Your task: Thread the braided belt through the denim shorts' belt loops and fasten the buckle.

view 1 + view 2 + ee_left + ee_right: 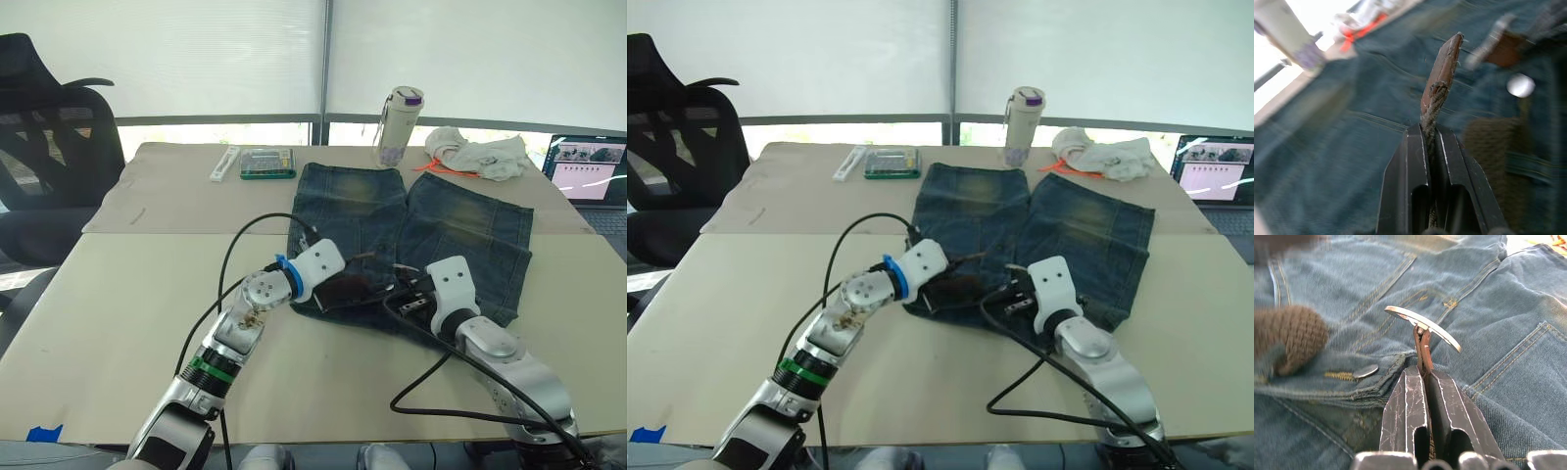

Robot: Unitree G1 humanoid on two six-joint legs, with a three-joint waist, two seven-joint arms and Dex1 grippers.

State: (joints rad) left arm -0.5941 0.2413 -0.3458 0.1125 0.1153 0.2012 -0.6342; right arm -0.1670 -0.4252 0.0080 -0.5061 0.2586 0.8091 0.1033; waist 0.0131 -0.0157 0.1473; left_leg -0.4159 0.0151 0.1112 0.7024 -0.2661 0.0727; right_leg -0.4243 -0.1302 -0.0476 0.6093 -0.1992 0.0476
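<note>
The braided belt (345, 291) lies across the waistband of the denim shorts (411, 230), at the shorts' edge nearest you, toward the front edge of the table (118, 323). You hold it at both ends. Your left gripper (1431, 134) is clamped on the strap just behind its flat brown tip (1442, 68), which stands up free above the denim. Your right gripper (1422, 372) is pinched on the leather tab just behind the buckle (1422, 326), whose silver frame also stands free over the cloth. The two ends sit near each other at the middle of the waistband but remain apart, close to the shorts' metal button (1365, 371). A rounded bulge of brown braid (1290, 340) rests on the denim beside that button. Whether the strap passes through the belt loops cannot be told from these views, since your grippers and their cables cover most of the waistband. Judged from the free tip and the empty buckle frame, fastening is not yet done: you have yet to bring the tip to the frame, pass it through and seat the prong. Along the far edge of the table stand a bottle (398, 125), a crumpled cloth (478, 153) and a small green box (267, 163), all well apart from the work; a laptop (588, 168) sits at the far right corner.
</note>
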